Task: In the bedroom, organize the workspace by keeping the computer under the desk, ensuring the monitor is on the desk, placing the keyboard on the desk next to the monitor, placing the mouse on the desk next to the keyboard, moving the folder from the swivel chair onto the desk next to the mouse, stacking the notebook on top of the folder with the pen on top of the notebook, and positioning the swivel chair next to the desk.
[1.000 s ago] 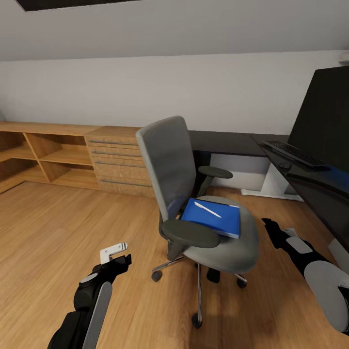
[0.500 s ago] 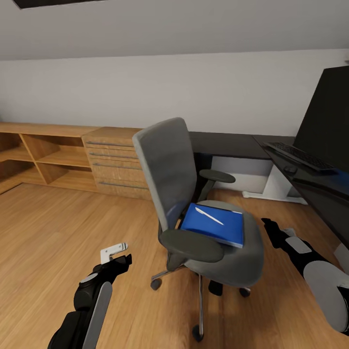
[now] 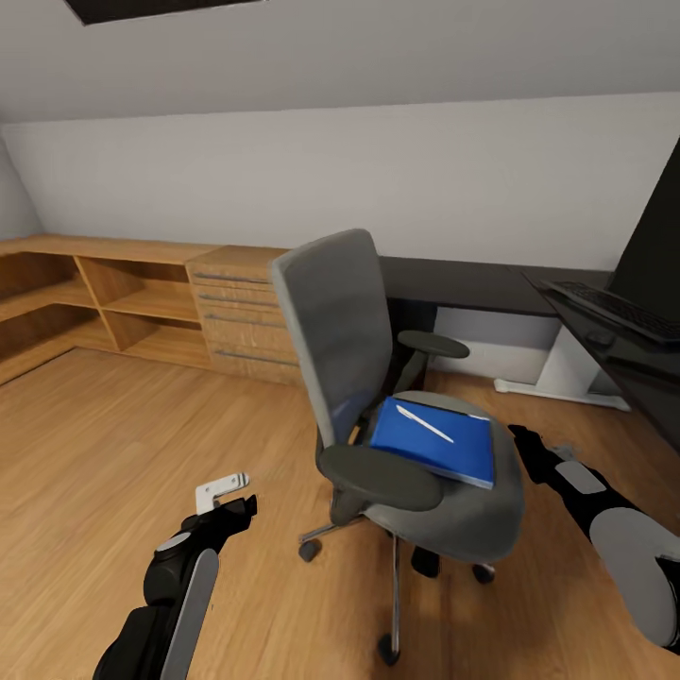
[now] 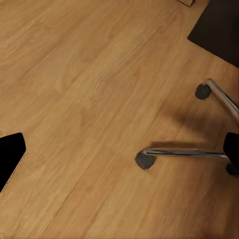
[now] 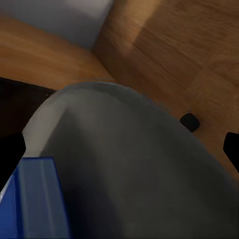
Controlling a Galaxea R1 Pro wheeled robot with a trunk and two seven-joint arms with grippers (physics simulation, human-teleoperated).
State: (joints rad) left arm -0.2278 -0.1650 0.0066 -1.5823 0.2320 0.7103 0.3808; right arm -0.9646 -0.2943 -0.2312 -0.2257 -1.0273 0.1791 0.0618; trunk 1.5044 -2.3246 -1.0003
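Folder (image 3: 435, 441) nearer now, just left of right pincer (image 3: 522, 442), grip unclear.

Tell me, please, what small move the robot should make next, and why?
Probably reach the right gripper toward the pen, which lies on the blue folder on the swivel chair seat. The gripper hangs beside the seat, apart from the folder, and lifting the folder first would likely roll the pen off.
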